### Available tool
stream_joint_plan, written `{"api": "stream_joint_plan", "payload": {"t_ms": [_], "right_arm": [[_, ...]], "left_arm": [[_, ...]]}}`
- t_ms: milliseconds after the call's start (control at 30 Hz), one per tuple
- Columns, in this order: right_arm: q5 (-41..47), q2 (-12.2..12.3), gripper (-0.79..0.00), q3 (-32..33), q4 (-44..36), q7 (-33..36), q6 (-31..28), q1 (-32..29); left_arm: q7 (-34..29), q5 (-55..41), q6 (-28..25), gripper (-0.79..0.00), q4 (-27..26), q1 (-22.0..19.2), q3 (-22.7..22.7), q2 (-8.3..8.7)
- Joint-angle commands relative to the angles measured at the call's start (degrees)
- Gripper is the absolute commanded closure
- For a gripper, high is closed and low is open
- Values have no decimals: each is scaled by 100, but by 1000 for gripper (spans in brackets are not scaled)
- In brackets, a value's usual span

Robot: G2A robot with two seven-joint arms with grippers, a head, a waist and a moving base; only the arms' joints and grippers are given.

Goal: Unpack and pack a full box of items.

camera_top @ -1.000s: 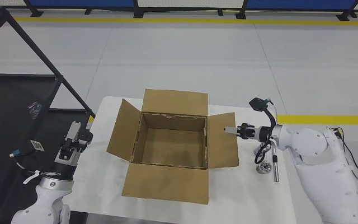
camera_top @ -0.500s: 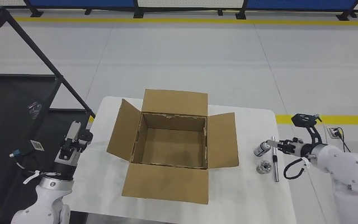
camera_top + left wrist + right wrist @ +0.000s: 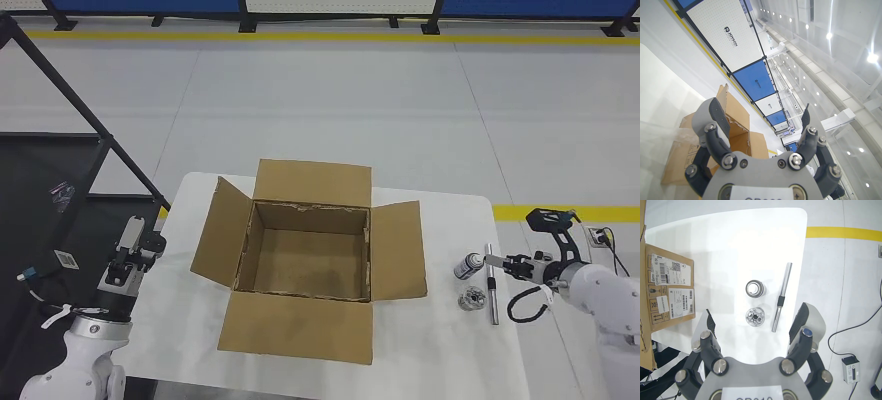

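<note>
An open cardboard box (image 3: 305, 262) stands mid-table with its four flaps spread and a bare cardboard floor inside. To its right lie a small metal can (image 3: 465, 267), a toothed metal hub (image 3: 469, 299) and a long metal rod (image 3: 491, 285). My right gripper (image 3: 503, 264) hovers at the table's right edge, just beyond the rod. In the right wrist view it (image 3: 755, 311) is open above the can (image 3: 755, 289), hub (image 3: 754, 318) and rod (image 3: 782, 296). My left gripper (image 3: 128, 247) is open at the table's left edge, pointing up, (image 3: 761, 109) with the box (image 3: 738, 121) behind it.
The white table (image 3: 440, 215) ends close to the rod on the right. A dark frame and black cloth (image 3: 60, 190) stand off the left side. Cables and a small grey adapter (image 3: 850, 371) lie on the floor to the right.
My right arm has swung from over the box's right flap out to the table's right edge, then edged slightly farther out. The can now shows beside the rod. The left arm is unmoved.
</note>
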Motion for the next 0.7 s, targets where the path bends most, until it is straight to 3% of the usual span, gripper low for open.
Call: {"api": "stream_joint_plan", "payload": {"t_ms": [0, 200, 300, 600, 667], "right_arm": [[-181, 3, -785, -88, 138, -111, 2, -53], [-847, 27, -785, -478, 958, 87, 191, 342], [-949, 30, -785, -685, 1405, 167, -12, 567], [-1243, -42, -391, -1356, 2481, 115, 10, 1200], [-1247, -59, -391, -1461, 2660, 98, 8, 1311]], "left_arm": [[0, 0, 0, -785, 0, 0, 0, 0], [0, 0, 0, -785, 0, 0, 0, 0], [0, 0, 0, -785, 0, 0, 0, 0], [0, 0, 0, -785, 0, 0, 0, 0], [0, 0, 0, -785, 0, 0, 0, 0]]}}
